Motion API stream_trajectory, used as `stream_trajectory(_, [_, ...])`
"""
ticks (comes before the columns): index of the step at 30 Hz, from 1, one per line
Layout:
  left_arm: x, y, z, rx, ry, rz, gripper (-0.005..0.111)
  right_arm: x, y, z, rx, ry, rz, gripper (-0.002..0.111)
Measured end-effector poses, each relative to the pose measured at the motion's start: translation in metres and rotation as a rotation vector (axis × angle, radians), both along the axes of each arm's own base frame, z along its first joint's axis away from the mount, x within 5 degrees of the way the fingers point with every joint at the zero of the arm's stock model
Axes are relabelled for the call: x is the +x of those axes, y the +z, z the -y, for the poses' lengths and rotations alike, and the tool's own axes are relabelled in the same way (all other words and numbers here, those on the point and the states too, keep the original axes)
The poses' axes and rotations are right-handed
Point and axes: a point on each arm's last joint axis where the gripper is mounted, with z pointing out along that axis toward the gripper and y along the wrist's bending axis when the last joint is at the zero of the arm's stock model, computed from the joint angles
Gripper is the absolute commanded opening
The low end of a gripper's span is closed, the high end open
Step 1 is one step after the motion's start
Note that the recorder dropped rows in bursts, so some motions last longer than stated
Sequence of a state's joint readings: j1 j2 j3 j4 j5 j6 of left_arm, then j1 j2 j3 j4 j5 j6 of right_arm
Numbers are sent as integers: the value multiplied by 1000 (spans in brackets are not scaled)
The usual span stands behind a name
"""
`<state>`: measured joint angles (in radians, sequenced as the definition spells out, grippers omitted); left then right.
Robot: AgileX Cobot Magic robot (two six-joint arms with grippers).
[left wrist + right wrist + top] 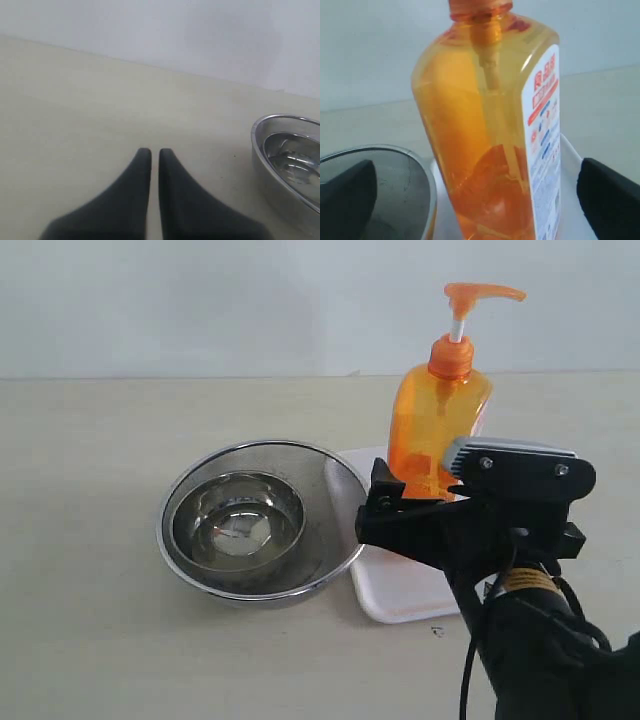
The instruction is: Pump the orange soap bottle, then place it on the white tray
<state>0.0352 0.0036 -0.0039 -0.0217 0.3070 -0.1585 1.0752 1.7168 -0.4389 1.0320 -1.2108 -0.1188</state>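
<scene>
Here the orange soap bottle (485,130) stands ahead of the right pincer (477,195).

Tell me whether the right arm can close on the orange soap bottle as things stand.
Not yet; it must move further forward first. The right tool is open, with its fingers still short of the orange soap bottle and nothing between them. The steel bowl sits close beside one finger, so clearance there is tight.
</scene>
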Motion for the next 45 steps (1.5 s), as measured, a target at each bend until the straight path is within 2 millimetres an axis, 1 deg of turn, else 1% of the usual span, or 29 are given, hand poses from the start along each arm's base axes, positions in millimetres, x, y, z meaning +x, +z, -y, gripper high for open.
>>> stream_trajectory(2, [0,0,0,0,0,0,5,2,0,1,11,-12,-1,104])
stream_trajectory(7, [0,0,0,0,0,0,5,8,7,-8,13,9,30,104])
stream_trajectory(15, [0,0,0,0,0,0,5,15,9,-2,14,-31,33,104])
stream_trajectory(22, [0,0,0,0,0,0,5,19,15,-11,20,2,63,104])
stream_trajectory(27, [0,0,0,0,0,0,5,21,17,-11,25,-6,69,104])
stream_trajectory(32, [0,0,0,0,0,0,5,23,11,-12,7,-9,57,104])
stream_trajectory(39, [0,0,0,0,0,0,5,36,-6,-12,-28,-51,28,104])
stream_trajectory(45, [0,0,0,0,0,0,5,45,-7,-10,-23,-74,33,104])
